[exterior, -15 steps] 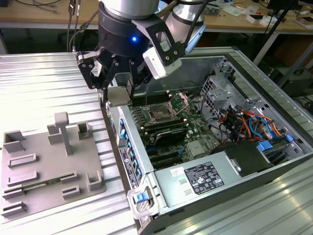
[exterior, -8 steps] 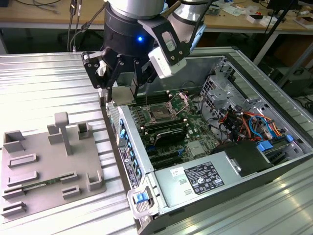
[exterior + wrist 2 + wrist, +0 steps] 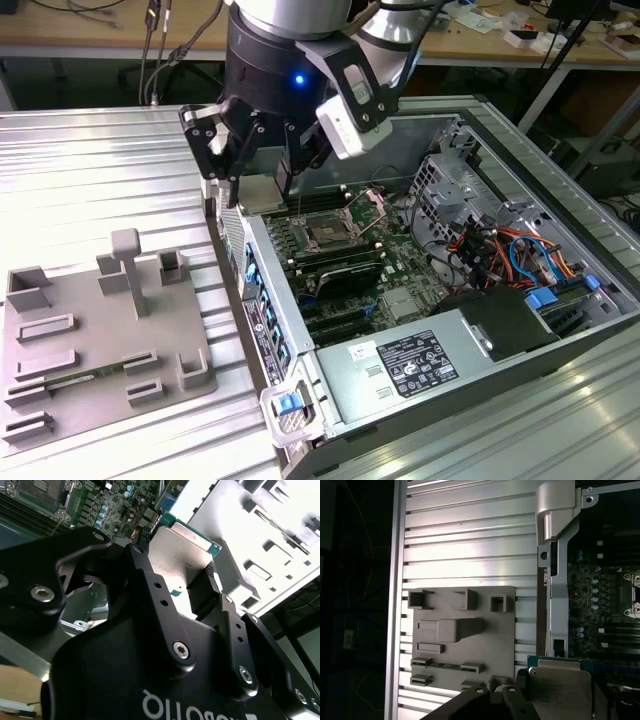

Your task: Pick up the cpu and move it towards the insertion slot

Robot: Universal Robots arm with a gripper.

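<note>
The gripper [image 3: 262, 172] hangs straight down from the arm, its fingers [image 3: 207, 587] clamped on the flat silvery cpu [image 3: 260, 193]. It hovers over the computer case's [image 3: 480, 120] edge at the exterior view's left. The insertion slot [image 3: 330, 232] lies just beyond, inside the case, with open air between. The grey fixture plate [image 3: 90, 340] rests well apart on the ribbed table [image 3: 80, 170]. A white label [image 3: 415, 365] marks the power supply; its print is illegible.

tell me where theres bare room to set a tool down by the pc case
Free: the ribbed metal table beyond the grey fixture plate, and the strip in front of the case. Crowded: inside the open case, where the gripper holds the cpu near the insertion slot.
</note>
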